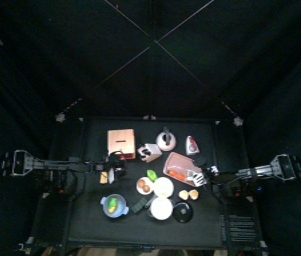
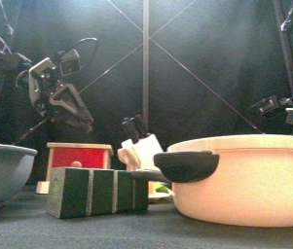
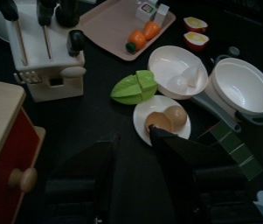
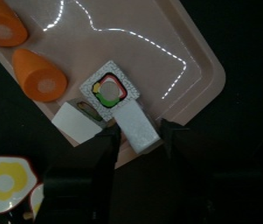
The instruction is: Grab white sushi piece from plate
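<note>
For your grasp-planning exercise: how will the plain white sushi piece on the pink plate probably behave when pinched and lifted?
The white sushi piece looks like a small rigid block, so it probably holds its shape when pinched. Its smooth faces might slip. Lying flat on the pink plate, it seems unlikely to roll, though it may nudge the sushi roll touching it.

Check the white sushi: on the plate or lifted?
On the plate. White sushi lies flat on the pink plate, between the open jaws of the right gripper.
</note>
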`<action>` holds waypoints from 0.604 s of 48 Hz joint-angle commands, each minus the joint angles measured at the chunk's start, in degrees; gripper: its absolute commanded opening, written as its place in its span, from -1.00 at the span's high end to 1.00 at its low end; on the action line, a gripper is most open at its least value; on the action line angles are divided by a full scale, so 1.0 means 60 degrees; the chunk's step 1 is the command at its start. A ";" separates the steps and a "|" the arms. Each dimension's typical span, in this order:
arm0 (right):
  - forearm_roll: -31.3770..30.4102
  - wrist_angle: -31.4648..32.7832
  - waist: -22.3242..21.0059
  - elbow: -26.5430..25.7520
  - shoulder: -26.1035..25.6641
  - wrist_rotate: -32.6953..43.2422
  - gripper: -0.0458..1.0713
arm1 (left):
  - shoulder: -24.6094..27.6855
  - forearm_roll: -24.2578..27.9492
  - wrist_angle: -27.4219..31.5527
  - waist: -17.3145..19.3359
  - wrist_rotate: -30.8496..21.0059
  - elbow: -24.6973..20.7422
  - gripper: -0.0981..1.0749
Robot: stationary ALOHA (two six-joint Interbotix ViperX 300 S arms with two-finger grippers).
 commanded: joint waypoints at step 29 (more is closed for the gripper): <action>-0.0059 0.0718 -0.0029 -0.0703 -0.1274 0.0000 0.01 | -0.0015 -0.0015 -0.0103 0.0015 0.0029 -0.0088 -0.45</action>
